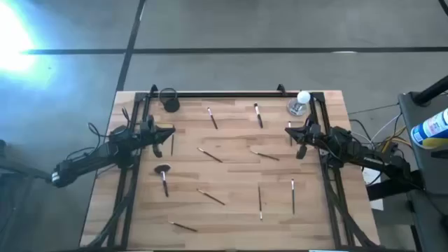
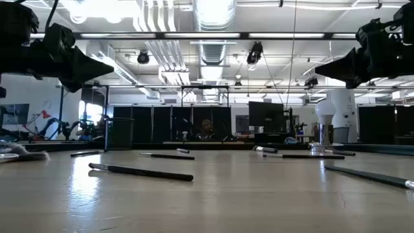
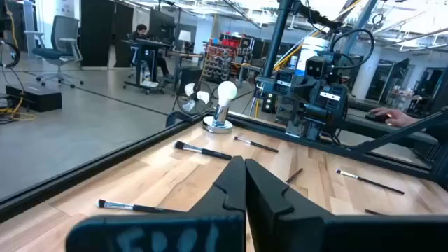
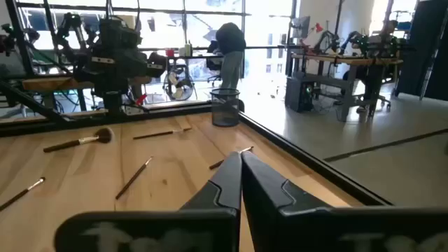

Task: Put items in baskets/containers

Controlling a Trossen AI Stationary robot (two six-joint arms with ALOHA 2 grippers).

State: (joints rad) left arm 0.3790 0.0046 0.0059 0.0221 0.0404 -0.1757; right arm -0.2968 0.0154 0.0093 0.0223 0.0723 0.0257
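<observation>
Several thin brushes lie flat and scattered on the wooden table (image 1: 231,175), among them one (image 1: 212,117), another (image 1: 258,115) and one with a wide round dark head (image 1: 162,170), also seen in the right wrist view (image 4: 105,135). The small black mesh cup (image 1: 169,100) stands upright near the far left corner (image 4: 225,107). My left gripper (image 1: 173,131) hovers shut above the table's left side, pointing right (image 3: 245,168). My right gripper (image 1: 288,129) hovers shut above the right side, pointing left (image 4: 240,157). Both hang well above the tabletop (image 2: 113,66) (image 2: 317,66).
A white bulb-shaped object on a round base (image 1: 299,103) stands near the far right corner (image 3: 224,105). A black frame rail (image 1: 231,94) runs along the far edge, with side rails by each arm. A person stands in the room beyond the cup (image 4: 229,49).
</observation>
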